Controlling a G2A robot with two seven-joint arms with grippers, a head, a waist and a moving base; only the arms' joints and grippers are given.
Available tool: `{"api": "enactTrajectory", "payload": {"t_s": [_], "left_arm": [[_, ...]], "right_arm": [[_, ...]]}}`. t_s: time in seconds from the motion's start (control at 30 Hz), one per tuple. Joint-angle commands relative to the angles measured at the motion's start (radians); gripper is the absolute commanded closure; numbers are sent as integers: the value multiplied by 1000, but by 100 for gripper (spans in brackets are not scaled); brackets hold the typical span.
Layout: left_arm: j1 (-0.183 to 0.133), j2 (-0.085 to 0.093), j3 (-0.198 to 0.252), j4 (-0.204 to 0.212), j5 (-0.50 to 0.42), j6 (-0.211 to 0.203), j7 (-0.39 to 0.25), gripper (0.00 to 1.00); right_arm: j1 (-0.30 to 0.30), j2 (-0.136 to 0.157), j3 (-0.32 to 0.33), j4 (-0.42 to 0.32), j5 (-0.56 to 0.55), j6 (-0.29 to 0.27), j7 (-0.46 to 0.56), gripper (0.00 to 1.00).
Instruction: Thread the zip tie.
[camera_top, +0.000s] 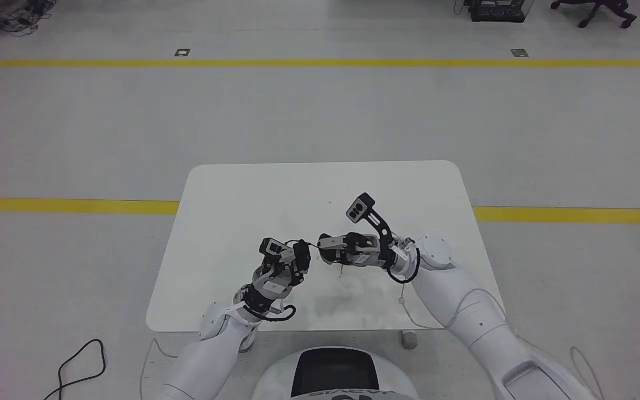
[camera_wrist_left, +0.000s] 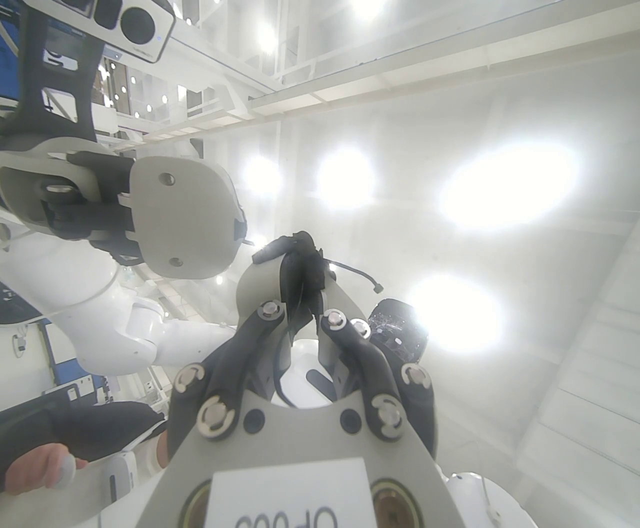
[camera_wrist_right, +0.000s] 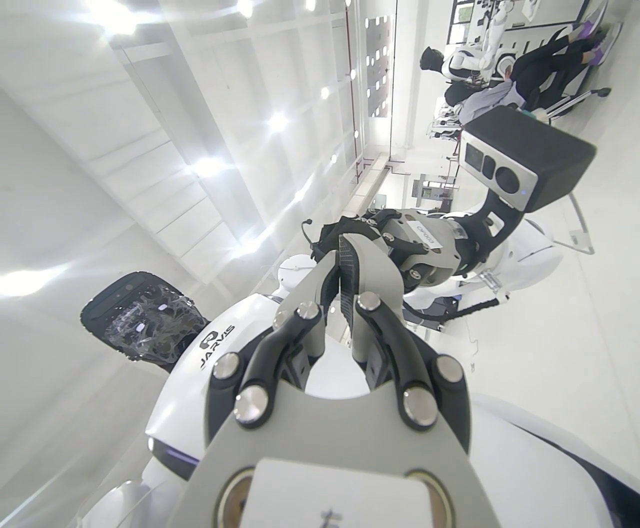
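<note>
Both arms meet above the middle of the white table (camera_top: 240, 210). A thin black zip tie (camera_top: 312, 247) is held between them in the air. My left gripper (camera_top: 300, 256) comes from the near left and is shut on the zip tie (camera_wrist_left: 360, 275). The strap runs down between its fingers (camera_wrist_left: 272, 300), and a short free end with a small head sticks out past the tips. My right gripper (camera_top: 326, 243) comes from the right, its pads pressed together (camera_wrist_right: 342, 250) a small gap away from the left fingertips. A curled bit of the tie (camera_wrist_right: 306, 232) shows just beyond them.
The tabletop around the grippers is bare white, with its edges (camera_top: 165, 300) well away from them on every side. The right gripper's grey finger sits close beside the left fingertips. A yellow floor line (camera_top: 90, 206) runs behind the table.
</note>
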Motion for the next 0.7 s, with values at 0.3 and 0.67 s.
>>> {"api": "enactTrajectory", "payload": {"t_s": [0.3,0.67], "left_arm": [[0,0,0,0,0,0,0,100],[0,0,0,0,0,0,0,100]], "right_arm": [[3,-4,-1,18,4,-1,4,100],[7,-8,-2,38,8,-1,8,100]]}}
